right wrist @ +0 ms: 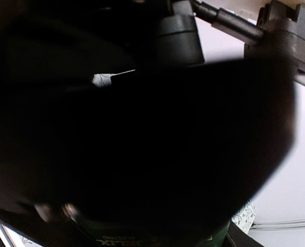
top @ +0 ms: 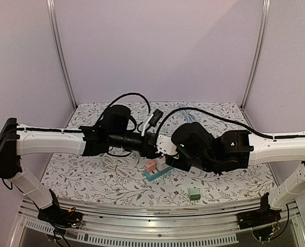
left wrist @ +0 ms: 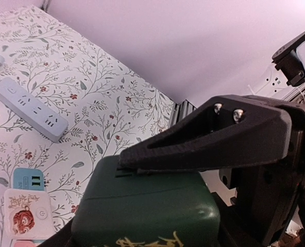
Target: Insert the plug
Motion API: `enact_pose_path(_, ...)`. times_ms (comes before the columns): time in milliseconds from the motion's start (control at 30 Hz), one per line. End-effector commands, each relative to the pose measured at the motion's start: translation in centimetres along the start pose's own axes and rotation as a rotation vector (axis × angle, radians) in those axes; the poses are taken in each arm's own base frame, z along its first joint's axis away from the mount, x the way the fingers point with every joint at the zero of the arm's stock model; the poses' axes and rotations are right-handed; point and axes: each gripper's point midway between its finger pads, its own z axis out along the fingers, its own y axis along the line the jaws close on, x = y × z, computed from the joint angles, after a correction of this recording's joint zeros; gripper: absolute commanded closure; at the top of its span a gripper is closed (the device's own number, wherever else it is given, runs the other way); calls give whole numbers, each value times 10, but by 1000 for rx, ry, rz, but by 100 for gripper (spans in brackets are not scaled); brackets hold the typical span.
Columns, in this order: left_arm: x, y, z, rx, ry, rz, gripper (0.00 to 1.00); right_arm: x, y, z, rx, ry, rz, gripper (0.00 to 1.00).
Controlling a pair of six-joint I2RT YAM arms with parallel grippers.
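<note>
Closest to your left wrist camera, the dark green block with gold lettering sits low and central, and a black finger is pressed flat across its top. From that I judge the left gripper is clamped on it, carrying it clear of the table. I take this block for the plug. Just past it lie the teal charger and, touching it, the pink adapter. Further out is the grey power strip, sockets up and well apart from the block, which is probably your target.

Only this view shows the strip, because from above the arms cover it. The top view shows you instead both wrists meeting over the teal charger, the right gripper close against the left, and a small light-green adapter near the front edge. The right wrist view is almost black — just a sliver of lettered green at the bottom — so you cannot tell whether that gripper is closed.
</note>
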Motion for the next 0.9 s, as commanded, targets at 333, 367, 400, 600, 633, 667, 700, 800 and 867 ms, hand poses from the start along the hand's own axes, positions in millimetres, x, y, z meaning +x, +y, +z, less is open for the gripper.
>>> enact_pose_path(333,-6,5,2,15,25,71,100,3,-28,-16,63,-50,173,1)
enact_pose_path(367,-8,9,0,10,25,77,100,6,-36,-24,44,-71,228,1)
enact_pose_path(400,-11,13,-3,4,23,85,100,10,-39,-26,16,-78,262,1)
enact_pose_path(600,-31,33,-15,-23,28,152,100,43,-84,-46,25,-111,568,1)
enact_pose_path(633,-34,35,-16,-21,34,169,100,53,-93,-43,30,-97,632,1)
enact_pose_path(667,-36,38,-16,-18,40,190,100,61,-99,-40,18,-87,711,1)
enact_pose_path(700,-34,41,-17,-20,63,197,100,69,-102,-33,-1,-72,796,1)
enact_pose_path(800,-41,38,-19,0,81,294,99,94,-118,-16,48,-14,935,1)
enact_pose_path(867,-43,33,-20,19,91,391,98,105,-119,0,40,32,1014,1)
